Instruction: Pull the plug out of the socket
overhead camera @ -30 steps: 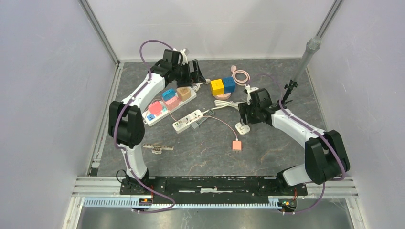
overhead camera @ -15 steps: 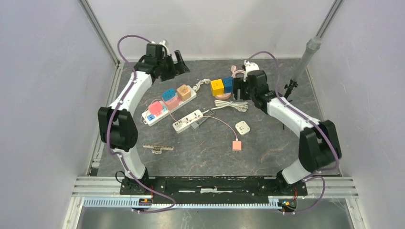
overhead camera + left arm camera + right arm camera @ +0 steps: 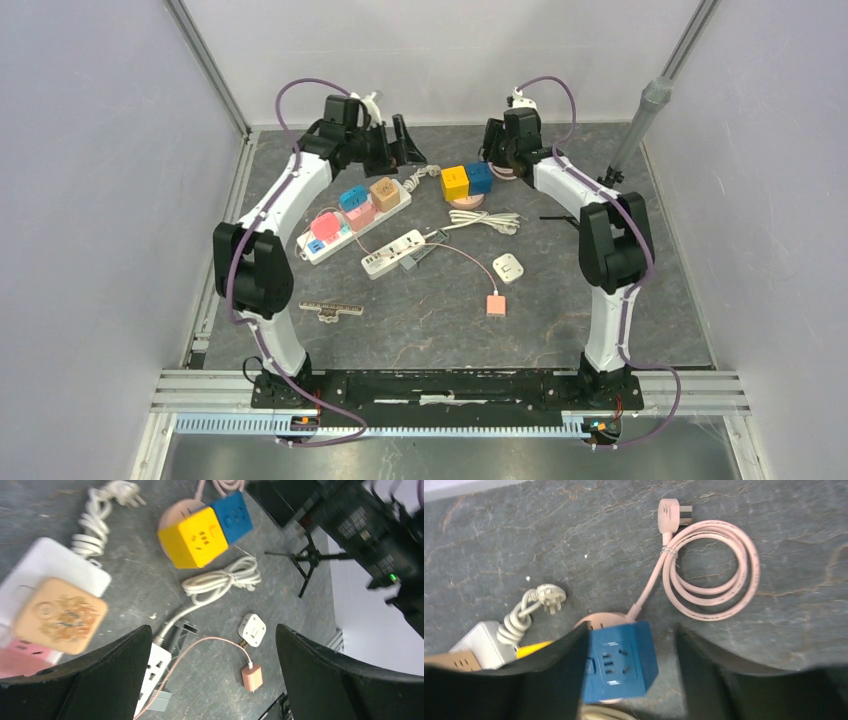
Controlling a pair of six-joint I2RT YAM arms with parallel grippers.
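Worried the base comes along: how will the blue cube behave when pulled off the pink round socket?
Likely rigid: the blue cube is a flat-faced block, so it should grip squarely. The pink round socket beneath looks small, with only a loose coiled cord attached, so it may lift along. The adjoining yellow cube might get jostled.

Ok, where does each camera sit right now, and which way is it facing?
Top external: fixed above and behind the bases, looking down over the table; left arm and right arm show whole, up to left gripper and right gripper.
Left wrist: on the left arm, looking down between its open fingers at the yellow cube and blue cube.
Right wrist: on the right arm, looking down between its fingers at the blue cube and a pink cord.
Shared: all three see the blue cube.
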